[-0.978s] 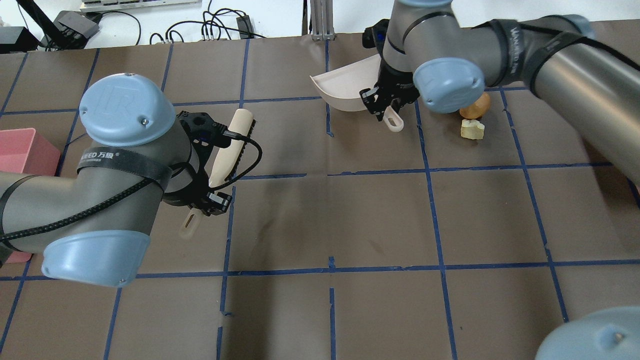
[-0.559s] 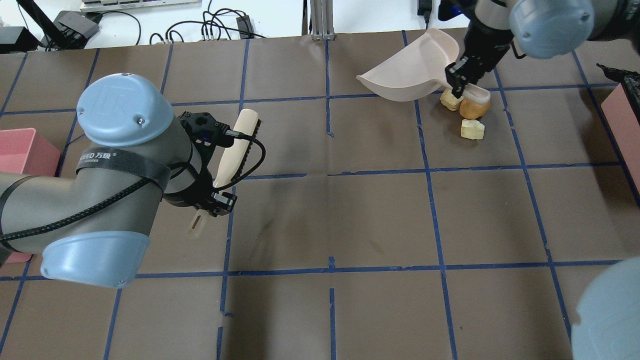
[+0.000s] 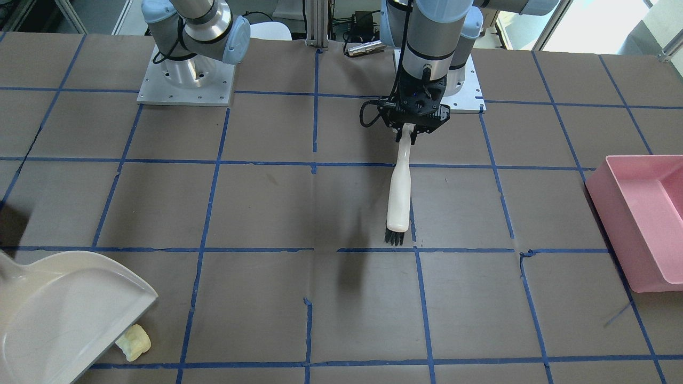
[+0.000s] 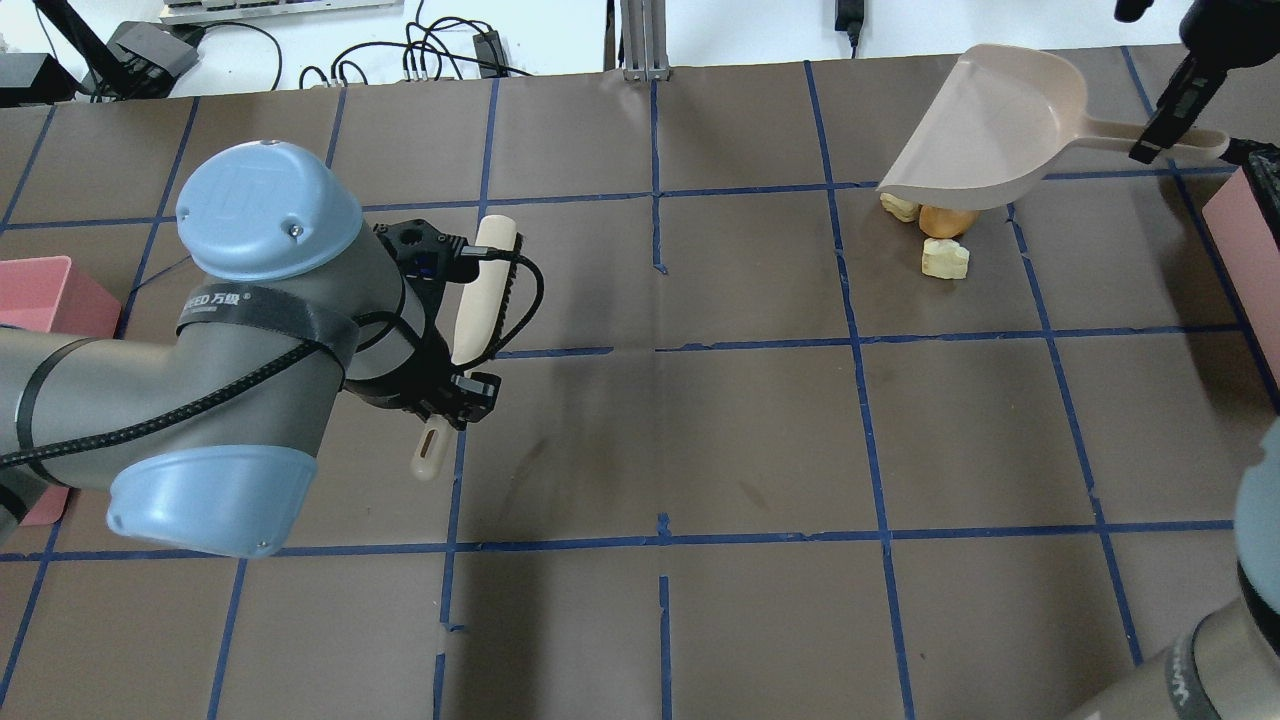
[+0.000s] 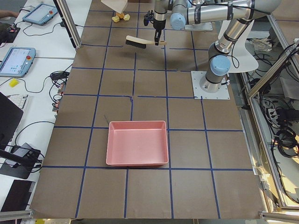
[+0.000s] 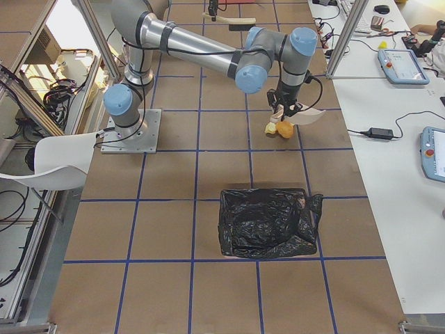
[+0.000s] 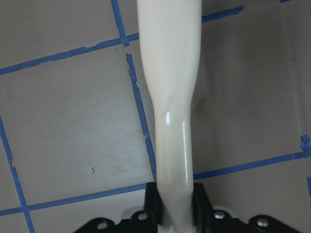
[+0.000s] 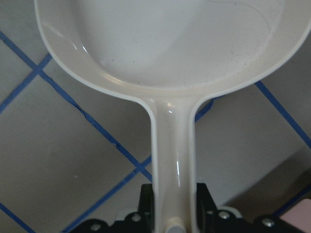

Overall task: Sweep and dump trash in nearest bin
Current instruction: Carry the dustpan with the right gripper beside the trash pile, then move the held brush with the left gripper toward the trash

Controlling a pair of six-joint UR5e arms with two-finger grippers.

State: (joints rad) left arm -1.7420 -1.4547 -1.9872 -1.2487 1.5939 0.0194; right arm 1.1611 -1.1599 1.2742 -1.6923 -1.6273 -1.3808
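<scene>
Trash: a tan lump with two pale yellow chunks close around it, on the table at its far right.
Dustpan: held just over the cluster, its lip covering part of the lump from overhead; whether they touch is unclear.
Right gripper: jaws clamped on the dustpan's handle.
Black-lined bin: at the right end, near the trash.
Brush: held at mid-left, bristles pointing away from the robot.
Left gripper: jaws closed on the brush's handle.
Pink bin: at the left end.
</scene>
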